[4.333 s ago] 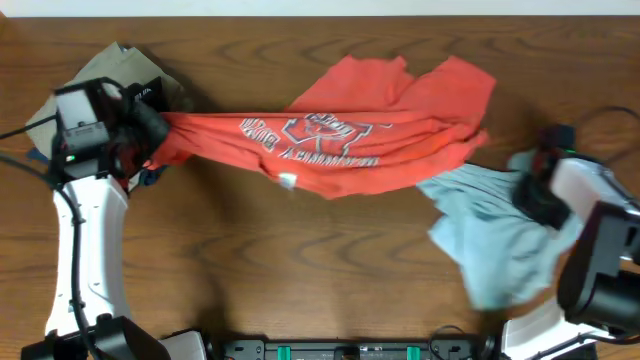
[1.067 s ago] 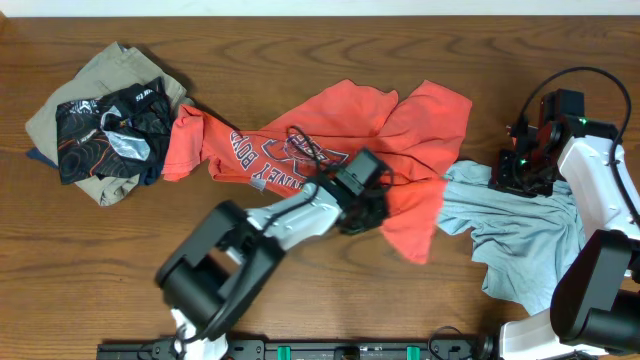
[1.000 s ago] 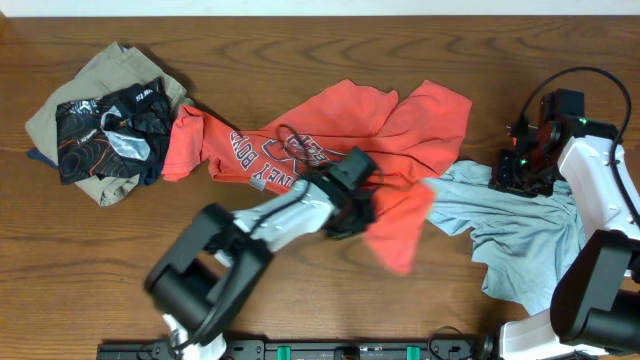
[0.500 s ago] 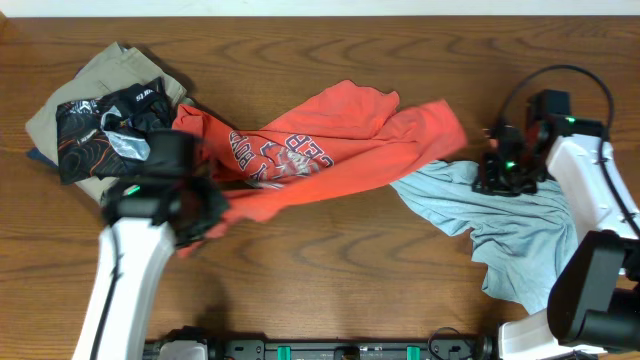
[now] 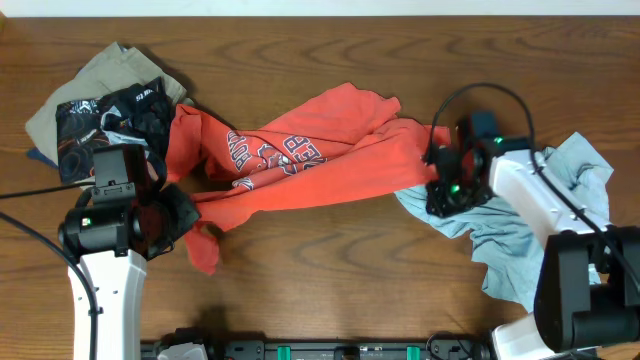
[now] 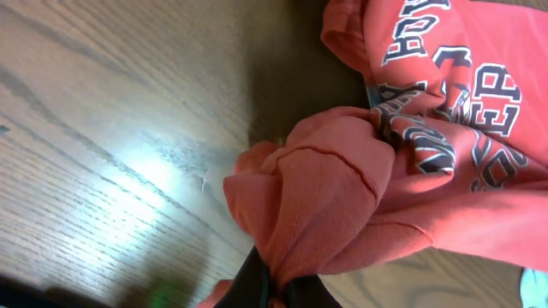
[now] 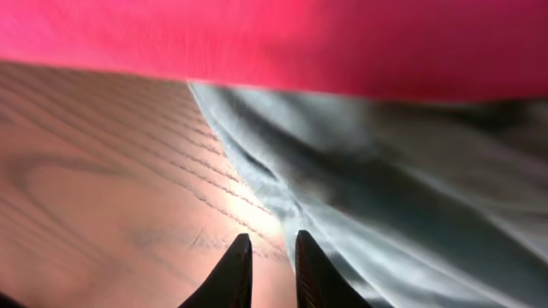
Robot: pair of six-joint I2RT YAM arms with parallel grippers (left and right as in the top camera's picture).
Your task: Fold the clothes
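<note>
A red shirt (image 5: 320, 165) with white, dark-edged lettering lies stretched and bunched across the middle of the table. My left gripper (image 5: 182, 212) is shut on a bunched end of it at the left; in the left wrist view the jaws (image 6: 278, 287) pinch the red fabric (image 6: 342, 180). A light blue garment (image 5: 530, 235) lies crumpled at the right. My right gripper (image 5: 440, 190) sits where the red shirt's right end meets it. In the right wrist view its fingers (image 7: 270, 248) stand almost together with nothing between them, over bare wood beside the light blue garment (image 7: 385, 171), below the red cloth (image 7: 274, 43).
A pile of clothes, khaki fabric (image 5: 70, 90) with a black patterned garment (image 5: 110, 110) on top, lies at the far left. Bare wood shows along the table's front (image 5: 330, 270).
My left arm has dragged the shirt's end from the middle to the left. My right arm has moved left to the shirt's right end, and the light blue garment has shifted.
</note>
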